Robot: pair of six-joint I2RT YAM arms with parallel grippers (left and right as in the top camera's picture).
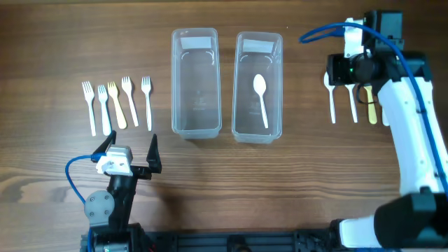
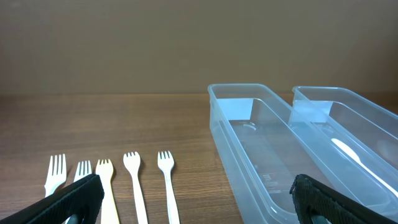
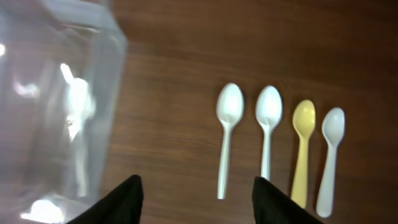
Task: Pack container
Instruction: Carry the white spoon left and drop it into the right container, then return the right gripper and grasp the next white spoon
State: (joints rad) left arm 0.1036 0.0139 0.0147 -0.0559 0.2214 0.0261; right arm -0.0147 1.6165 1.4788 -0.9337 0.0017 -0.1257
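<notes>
Two clear containers stand side by side; the left one is empty, the right one holds one white spoon. Several forks, one of them yellow, lie in a row at the left. Several spoons lie at the right, partly under my right arm. My left gripper is open and empty, near the table's front, short of the forks. My right gripper is open and empty above the spoon row. In the right wrist view its jaws frame the leftmost white spoon.
The right wrist view shows two more white spoons and a yellow one, with the right container at the left. The left wrist view shows my open jaws and both containers ahead to the right.
</notes>
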